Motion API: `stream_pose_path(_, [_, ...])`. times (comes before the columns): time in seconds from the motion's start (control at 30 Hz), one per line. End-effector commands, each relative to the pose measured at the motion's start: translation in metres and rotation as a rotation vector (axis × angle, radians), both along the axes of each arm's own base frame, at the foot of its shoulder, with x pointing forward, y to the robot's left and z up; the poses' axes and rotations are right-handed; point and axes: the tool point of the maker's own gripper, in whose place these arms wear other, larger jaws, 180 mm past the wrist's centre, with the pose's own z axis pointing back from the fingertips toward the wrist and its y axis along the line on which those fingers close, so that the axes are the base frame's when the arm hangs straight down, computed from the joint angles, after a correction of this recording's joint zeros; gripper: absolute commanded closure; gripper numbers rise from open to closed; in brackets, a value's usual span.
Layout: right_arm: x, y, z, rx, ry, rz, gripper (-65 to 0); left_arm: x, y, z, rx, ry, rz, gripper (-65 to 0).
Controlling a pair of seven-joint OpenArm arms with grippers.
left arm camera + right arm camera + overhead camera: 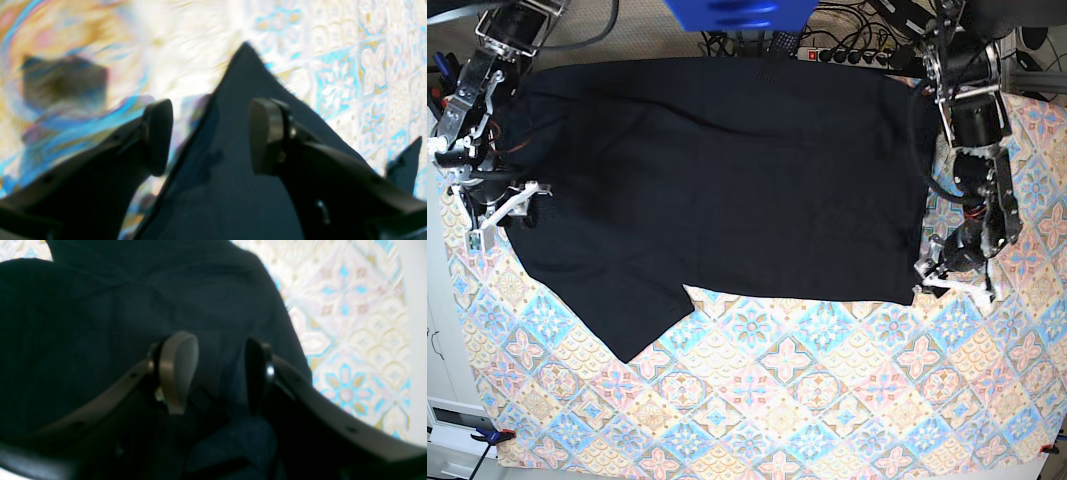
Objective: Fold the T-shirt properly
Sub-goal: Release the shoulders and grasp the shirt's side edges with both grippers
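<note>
The black T-shirt [727, 180] lies spread on the patterned tablecloth [777, 400], with one sleeve pointing toward the near left. My left gripper [949, 282] is at the shirt's near right corner. In the left wrist view it [213, 133] is open, and a pointed corner of the shirt [230, 186] lies between and below its fingers. My right gripper [502, 212] is at the shirt's left edge. In the right wrist view it [218, 373] is open over bunched black cloth [100, 323], with some cloth low between the jaws.
A blue object [737, 12] and a power strip with cables [847, 52] sit past the table's far edge. The cloth-covered table ends near the left arm's base [1027, 90] and at the white strip [417, 340].
</note>
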Motion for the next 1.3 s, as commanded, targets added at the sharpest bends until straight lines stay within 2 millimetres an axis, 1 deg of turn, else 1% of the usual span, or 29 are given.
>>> stream_pose_path(0.0, [0.010,-0.005,0.015,-0.020,-0.051,0.005,-26.9,0.018,0.003,0.012,0.034,-0.044,-0.011,-35.5])
stream_pose_path(0.1, [0.010,-0.005,0.015,-0.023,-0.049,0.006,-26.9,0.030,-0.008,-0.003,0.056,-0.026,-0.035,-35.5])
stream_pose_path(0.17, [0.012,-0.005,0.017,-0.023,-0.055,0.006,-26.9,0.031,-0.010,-0.017,0.066,-0.008,-0.029,-35.5])
stream_pose_path(0.2, [0.012,-0.005,0.017,-0.023,-0.055,0.006,-26.9,0.034,-0.010,-0.020,0.075,-0.010,-0.027,-35.5])
stream_pose_path(0.3, [0.012,-0.006,0.017,-0.023,-0.056,0.004,-26.9,0.030,-0.016,-0.041,0.093,0.023,-0.028,-35.5])
stream_pose_path(0.4, [0.012,-0.006,0.017,-0.023,-0.056,0.004,-26.9,0.027,-0.020,-0.051,0.107,0.038,-0.031,-35.5])
stream_pose_path(0.57, [0.011,-0.006,0.015,-0.020,-0.049,0.002,-26.9,0.026,-0.054,-0.059,0.088,0.048,-0.096,-35.1])
stream_pose_path(0.63, [0.009,-0.007,0.008,-0.010,-0.033,-0.004,-26.9,0.023,-0.061,-0.061,0.095,0.046,-0.123,-31.6])
stream_pose_path(0.7, [0.007,-0.009,0.000,0.002,-0.011,-0.012,-26.9,0.023,-0.069,-0.057,0.088,0.018,-0.161,-25.1])
stream_pose_path(0.73, [0.011,-0.010,0.000,0.010,-0.016,-0.017,-26.9,0.024,-0.074,-0.053,0.081,-0.004,-0.185,-20.9])
stream_pose_path(0.77, [0.019,-0.010,0.003,0.016,-0.030,-0.020,-26.9,0.022,-0.078,-0.053,0.069,-0.004,-0.204,-17.2])
stream_pose_path(0.83, [0.029,-0.011,0.005,0.033,-0.044,-0.028,-26.9,0.020,-0.084,-0.052,0.051,0.001,-0.240,-12.0])
stream_pose_path(0.9, [0.032,-0.013,-0.001,0.048,-0.032,-0.037,-27.0,0.018,-0.085,-0.053,0.045,0.004,-0.261,-10.0])
stream_pose_path(0.93, [0.032,-0.019,-0.003,0.044,-0.022,-0.042,-27.0,0.018,-0.086,-0.053,0.041,0.001,-0.266,-9.0])
stream_pose_path(0.97, [0.033,-0.025,-0.005,0.040,-0.011,-0.046,-27.0,0.018,-0.084,-0.053,0.044,0.001,-0.266,-8.1])
stream_pose_path(1.03, [0.037,-0.028,-0.011,0.046,0.011,-0.039,-27.0,0.017,-0.074,-0.051,0.058,0.003,-0.259,-4.2])
stream_pose_path(1.07, [0.043,-0.029,-0.012,0.045,0.018,-0.030,-27.0,0.017,-0.072,-0.051,0.062,0.003,-0.257,-1.4])
stream_pose_path(1.1, [0.050,-0.028,-0.014,0.047,0.031,-0.016,-27.0,0.017,-0.072,-0.051,0.062,0.003,-0.257,0.0])
stream_pose_path(1.2, [0.072,-0.025,-0.023,0.062,0.070,0.022,-27.1,0.016,-0.058,-0.049,0.084,0.006,-0.250,0.0])
stream_pose_path(1.27, [0.085,-0.030,-0.025,0.069,0.077,0.024,-27.1,0.013,-0.054,-0.052,0.091,0.014,-0.247,0.0])
